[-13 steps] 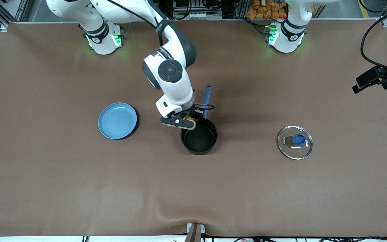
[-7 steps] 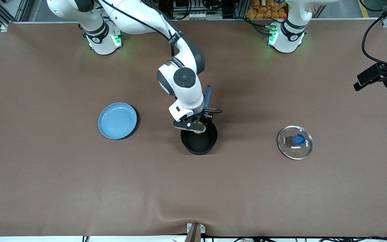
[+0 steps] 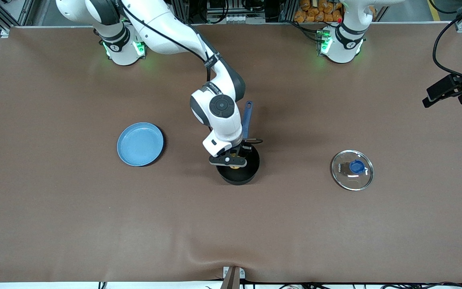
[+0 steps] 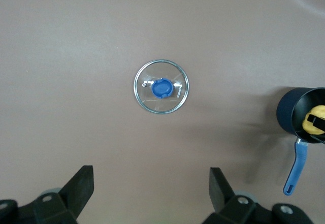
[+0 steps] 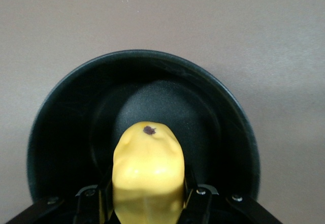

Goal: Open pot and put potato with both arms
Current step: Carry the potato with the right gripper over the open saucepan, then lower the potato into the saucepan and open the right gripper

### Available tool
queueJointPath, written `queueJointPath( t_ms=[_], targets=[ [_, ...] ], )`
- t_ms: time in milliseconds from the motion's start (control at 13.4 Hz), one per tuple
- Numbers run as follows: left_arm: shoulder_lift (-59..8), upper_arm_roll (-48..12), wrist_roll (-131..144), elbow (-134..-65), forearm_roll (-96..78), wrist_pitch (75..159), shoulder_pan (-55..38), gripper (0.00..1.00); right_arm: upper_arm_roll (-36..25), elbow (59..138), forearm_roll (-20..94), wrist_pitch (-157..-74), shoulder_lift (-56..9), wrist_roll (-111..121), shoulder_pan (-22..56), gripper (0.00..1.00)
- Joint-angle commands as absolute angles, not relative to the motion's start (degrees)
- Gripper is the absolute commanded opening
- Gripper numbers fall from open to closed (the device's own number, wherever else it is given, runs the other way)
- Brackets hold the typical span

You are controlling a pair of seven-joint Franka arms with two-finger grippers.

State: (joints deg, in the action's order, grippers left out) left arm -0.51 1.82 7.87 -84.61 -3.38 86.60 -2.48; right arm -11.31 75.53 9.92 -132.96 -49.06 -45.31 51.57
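While lowered from above the rim, potato (image 5: 148,170) now inside pot (image 3: 238,164) mouth, pinched by right hand (image 3: 231,161); release seemingly next. Lid (image 3: 352,169) off, toward left arm's end of desk (image 3: 54,208). Left hand (image 4: 151,193) spread, waiting above lid.

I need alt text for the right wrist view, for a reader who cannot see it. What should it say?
The right claw holds a yellow potato directly over the open black pot, whose inside holds nothing yet. The pot stands on a brown table.
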Motion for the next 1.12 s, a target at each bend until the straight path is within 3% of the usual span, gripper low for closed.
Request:
queueJointPath(
  t_ms=[0, 150, 224, 299, 374, 673, 972, 1047],
  targets=[
    [0.4, 1.6, 5.6, -84.4, -3.0, 85.5, -1.0, 1.0, -11.9, 73.1, 10.6, -134.9, -51.8, -44.8, 52.1, 0.0],
    [0.3, 1.6, 4.8, -84.2, -2.7, 85.8, -0.7, 1.0, -11.8, 73.1, 11.3, -135.9, -52.3, -44.9, 52.1, 0.0],
    [0.3, 1.6, 4.8, -84.2, -2.7, 85.8, -0.6, 1.0, -11.7, 73.1, 11.3, -136.0, -52.4, -44.9, 52.1, 0.38],
    [0.3, 1.6, 4.7, -84.2, -2.8, 85.9, -0.6, 1.0, -11.7, 73.1, 11.4, -136.0, -52.5, -45.2, 52.1, 0.83],
    [0.3, 1.6, 4.7, -84.2, -3.0, 85.9, -0.6, 1.0, -11.7, 73.1, 11.9, -136.0, -52.5, -45.2, 52.2, 0.9],
    [0.2, 1.4, 4.7, -83.9, 0.0, 86.0, -0.8, 1.0, -11.5, 73.1, 12.8, -135.0, -50.7, -44.7, 51.6, 0.92],
    [-0.1, 1.2, 4.5, -83.3, -0.6, 86.0, -0.8, 1.0, -10.6, 73.4, 12.7, -122.9, -40.9, -44.1, 48.4, 0.94],
    [-0.3, 1.2, 4.6, -83.3, -0.9, 86.0, -0.8, 1.0, -9.4, 74.3, 12.7, -120.3, -37.5, -43.6, 46.6, 0.98]
  ],
)
